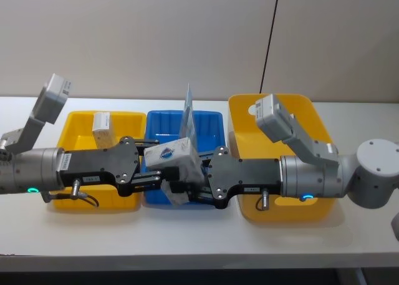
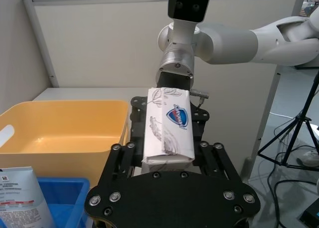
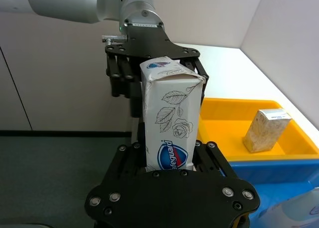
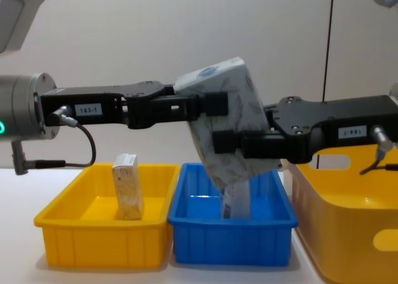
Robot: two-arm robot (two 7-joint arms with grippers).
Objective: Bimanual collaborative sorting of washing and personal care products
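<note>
Hanging in the air above the blue bin (image 4: pixel 230 222), the soft block pack (image 4: pixel 227 110) is tilted, whitish with grey leaf drawings and a blue oval logo. It is held from two sides. The left gripper (image 4: pixel 208 105) reaches in from nine o'clock in the chest view and its fingers are pressed on the upper part of the pack. The right gripper (image 4: pixel 230 141) comes from three o'clock and its fingers are closed on the lower part of the same pack. Three bins stand in one row on the white table (image 1: pixel 187 247). The small yellow bin (image 4: pixel 99 225) at nine o'clock of the blue bin contains the tan speckled box (image 4: pixel 126 186), which stands upright with its white top up, near the back wall in the head view. Inside the blue bin the thin light-blue pouch (image 1: pixel 188 116) stands on its edge, just under the held pack. The large yellow bin (image 1: pixel 315 120) stands at three o'clock of the blue bin, under the right arm.
</note>
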